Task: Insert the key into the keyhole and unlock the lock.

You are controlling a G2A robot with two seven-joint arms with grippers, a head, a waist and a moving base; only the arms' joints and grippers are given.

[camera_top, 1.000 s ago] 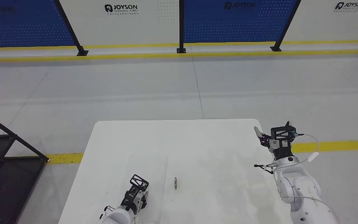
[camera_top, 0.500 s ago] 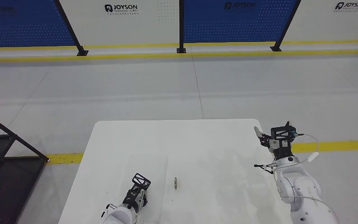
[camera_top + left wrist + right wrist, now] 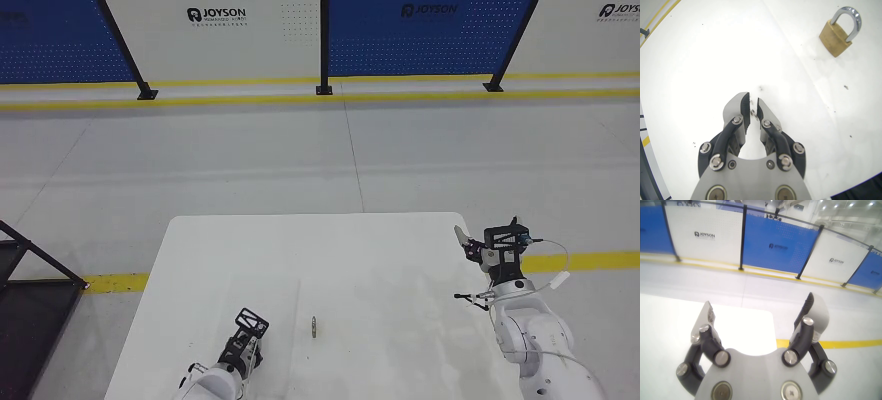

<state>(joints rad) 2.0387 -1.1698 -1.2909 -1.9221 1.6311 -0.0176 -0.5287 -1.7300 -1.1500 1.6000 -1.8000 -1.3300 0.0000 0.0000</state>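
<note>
A brass padlock (image 3: pixel 835 40) with a chrome shackle stands upright on the white table (image 3: pixel 380 260); from above the padlock (image 3: pixel 314 326) sits near the front middle. My left gripper (image 3: pixel 753 95) hangs just over the table a short way to the lock's left, its fingers almost together on a thin toothed metal piece (image 3: pixel 753 112), which looks like the key seen edge-on. From above, the left gripper (image 3: pixel 252 320) is near the front edge. My right gripper (image 3: pixel 759 302) stands open and holds nothing at the table's right edge (image 3: pixel 462 268), far from the lock.
The table's rounded far right corner (image 3: pixel 770 314) lies under the right gripper. A black frame (image 3: pixel 30 260) stands on the floor left of the table. Blue and white fence panels (image 3: pixel 320 40) run along the back.
The left gripper has shifted very slightly near the front edge. The padlock and the right arm have not moved.
</note>
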